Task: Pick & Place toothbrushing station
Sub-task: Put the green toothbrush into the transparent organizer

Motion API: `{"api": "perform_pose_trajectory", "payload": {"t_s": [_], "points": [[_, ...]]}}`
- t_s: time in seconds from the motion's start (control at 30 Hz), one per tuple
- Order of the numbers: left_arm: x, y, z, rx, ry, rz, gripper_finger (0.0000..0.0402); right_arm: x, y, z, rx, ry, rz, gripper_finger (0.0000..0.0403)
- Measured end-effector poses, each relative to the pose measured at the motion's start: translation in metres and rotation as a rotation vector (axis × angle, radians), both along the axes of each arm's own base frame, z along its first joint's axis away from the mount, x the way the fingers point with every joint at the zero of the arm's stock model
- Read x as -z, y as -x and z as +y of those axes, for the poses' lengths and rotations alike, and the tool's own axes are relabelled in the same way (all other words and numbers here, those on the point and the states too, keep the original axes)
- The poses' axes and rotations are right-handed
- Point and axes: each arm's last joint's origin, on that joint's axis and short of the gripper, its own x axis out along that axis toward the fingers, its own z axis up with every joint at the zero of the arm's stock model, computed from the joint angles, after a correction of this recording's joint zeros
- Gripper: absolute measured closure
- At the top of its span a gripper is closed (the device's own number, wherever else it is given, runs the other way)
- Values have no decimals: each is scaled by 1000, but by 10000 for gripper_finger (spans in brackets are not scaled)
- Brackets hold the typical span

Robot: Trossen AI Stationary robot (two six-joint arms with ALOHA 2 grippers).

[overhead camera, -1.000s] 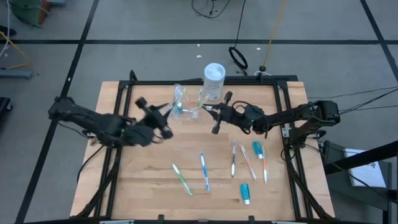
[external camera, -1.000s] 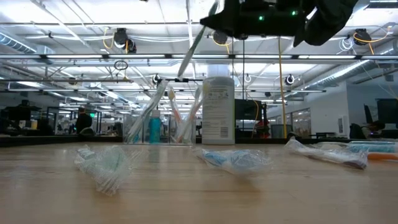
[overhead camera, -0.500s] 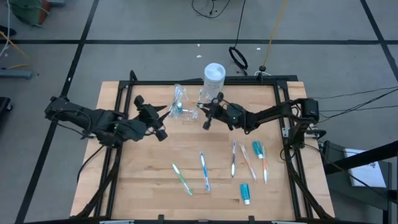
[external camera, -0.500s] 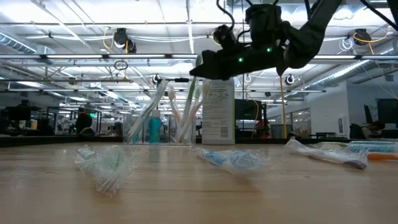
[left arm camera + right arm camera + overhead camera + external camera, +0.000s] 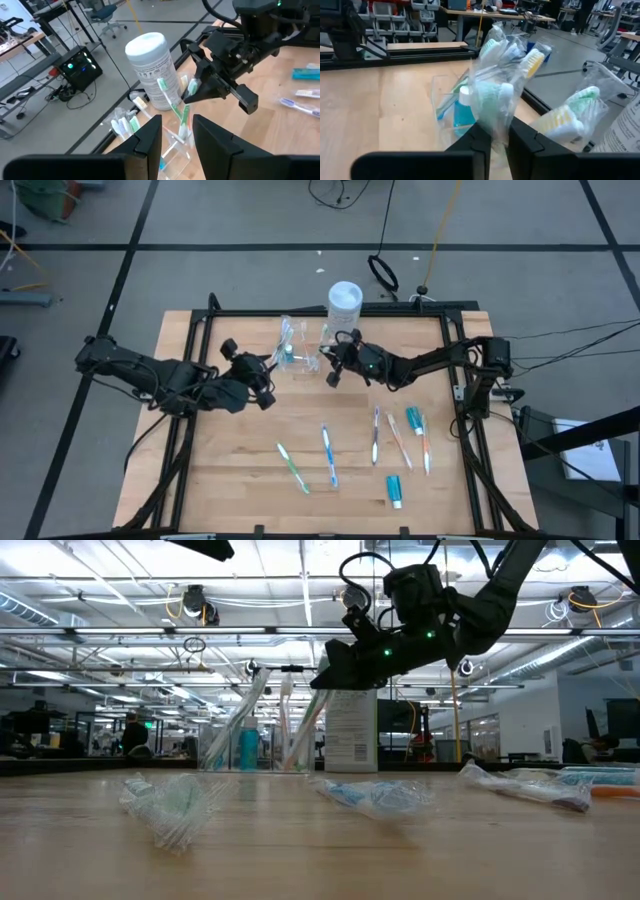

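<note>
Right claw (image 5: 331, 373) pinches a wrapped toothbrush (image 5: 495, 95) over the toothbrushing station (image 5: 298, 352); lower it straight. Left claw (image 5: 262, 370) waits, parted.

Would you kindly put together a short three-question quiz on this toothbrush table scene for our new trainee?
1. True or false: the white tub lies on its side.
2. The right gripper, beside the toothbrushing station, is shut on:
A) a wrapped toothbrush
B) the tub
C) nothing
3. Fill in: the small blue tube lies on the table nearer the ____ arm.

Key: 1 false; 2 A; 3 right.
</note>
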Motion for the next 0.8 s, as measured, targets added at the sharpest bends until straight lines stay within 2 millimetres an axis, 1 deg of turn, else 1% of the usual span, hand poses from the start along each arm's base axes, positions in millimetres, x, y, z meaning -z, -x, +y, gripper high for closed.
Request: {"api": "perform_pose_trajectory", "payload": {"t_s": [0.17,0.33,0.43,0.63,0.8], "points": [[0,0,0,-1,1,1,286,-3,0,-1,0,14,-32,329],[0,0,0,4,6,2,286,-3,0,0,-10,74,7,283],[1,-1,-1,45,40,14,286,-6,2,0,-19,117,49,256],[4,-2,-5,189,118,72,286,-21,14,6,-38,104,160,213],[13,-12,-12,284,137,150,286,-40,28,17,-54,52,194,197]]}}
